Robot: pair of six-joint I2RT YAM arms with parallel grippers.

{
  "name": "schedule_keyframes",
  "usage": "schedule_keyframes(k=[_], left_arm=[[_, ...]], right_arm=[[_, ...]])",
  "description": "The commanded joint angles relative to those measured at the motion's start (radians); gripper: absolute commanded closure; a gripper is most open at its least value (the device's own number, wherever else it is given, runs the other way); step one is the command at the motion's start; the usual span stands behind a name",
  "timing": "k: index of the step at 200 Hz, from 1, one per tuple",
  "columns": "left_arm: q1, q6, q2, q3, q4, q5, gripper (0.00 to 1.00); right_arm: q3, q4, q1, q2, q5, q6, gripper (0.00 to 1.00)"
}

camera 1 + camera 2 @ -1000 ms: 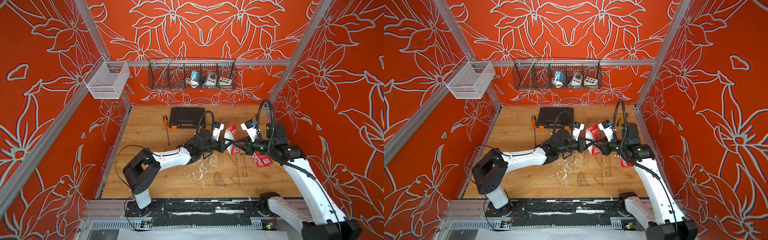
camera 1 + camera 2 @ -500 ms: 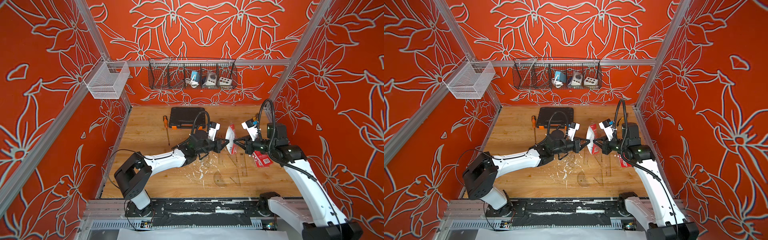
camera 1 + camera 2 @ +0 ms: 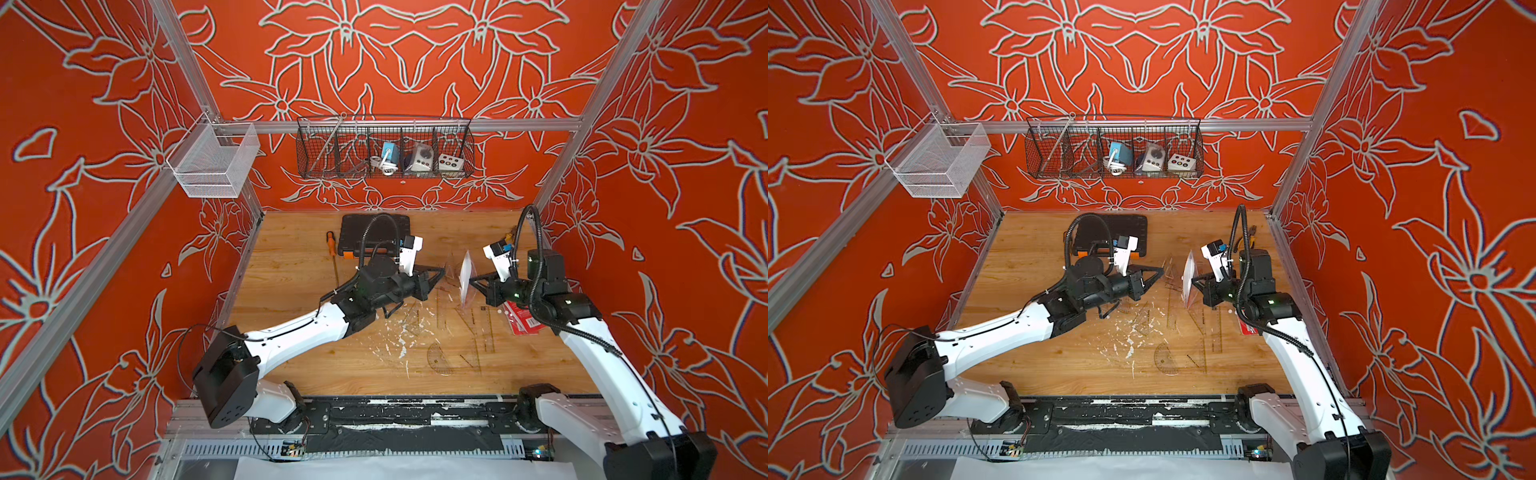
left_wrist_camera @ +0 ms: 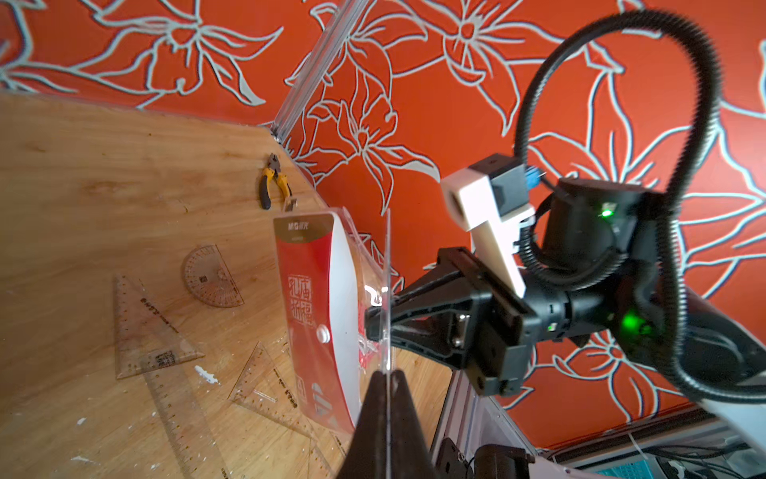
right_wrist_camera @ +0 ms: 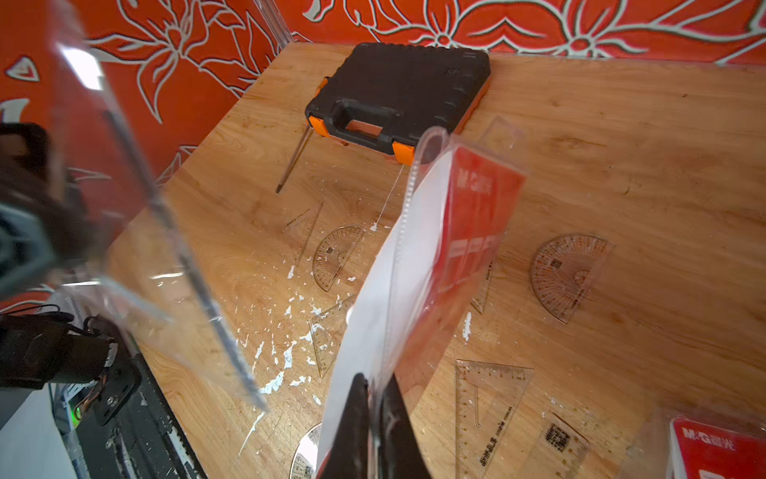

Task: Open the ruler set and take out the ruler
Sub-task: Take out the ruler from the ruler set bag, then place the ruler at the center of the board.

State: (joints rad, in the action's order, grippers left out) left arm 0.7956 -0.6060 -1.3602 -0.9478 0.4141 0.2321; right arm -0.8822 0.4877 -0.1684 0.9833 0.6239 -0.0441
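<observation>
The left gripper [image 4: 387, 375] is clenched on a thin clear plastic piece [image 5: 132, 249], which runs straight out past its fingertips. It is probably a ruler or set square from the set, though edge-on and blurred I cannot read its outline. Just beyond those fingertips hangs the ruler set pouch [image 4: 315, 307], red-and-white card in floppy film. The right gripper [image 5: 375, 392], also clamped tight, pinches it by one edge. Below both pairs of fingers, a loose set square [image 5: 481, 385] and a protractor [image 5: 568, 273] lie on the wooden table [image 5: 642, 145]. Farthest off sits the black tool case [image 5: 398, 87]. The clear piece looks light, stiff, slick and brittle, so it is best gripped on its flat faces near one end. The limp pouch wants holding at its seam.
</observation>
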Motion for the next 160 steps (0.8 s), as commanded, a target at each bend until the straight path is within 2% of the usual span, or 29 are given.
schedule_keyframes(k=[1, 32, 81, 119, 160], left_arm=[[-0.035, 0.010, 0.086, 0.049, -0.050, 0.003, 1.00], [-0.081, -0.018, 0.237, 0.173, -0.106, 0.041, 1.00], [-0.126, -0.131, 0.449, 0.499, -0.099, 0.098, 1.00], [-0.143, -0.251, 0.447, 0.718, 0.087, 0.188, 1.00], [-0.146, -0.297, 0.424, 0.809, 0.164, 0.237, 1.00]], right_arm=[[0.015, -0.053, -0.004, 0.004, -0.037, -0.010, 1.00], [0.019, -0.063, -0.004, 0.011, -0.036, -0.008, 1.00], [0.022, -0.066, -0.004, 0.000, -0.017, -0.009, 1.00], [0.022, -0.062, -0.004, -0.008, -0.010, -0.008, 1.00], [0.020, -0.060, -0.005, -0.017, -0.012, -0.010, 1.00]])
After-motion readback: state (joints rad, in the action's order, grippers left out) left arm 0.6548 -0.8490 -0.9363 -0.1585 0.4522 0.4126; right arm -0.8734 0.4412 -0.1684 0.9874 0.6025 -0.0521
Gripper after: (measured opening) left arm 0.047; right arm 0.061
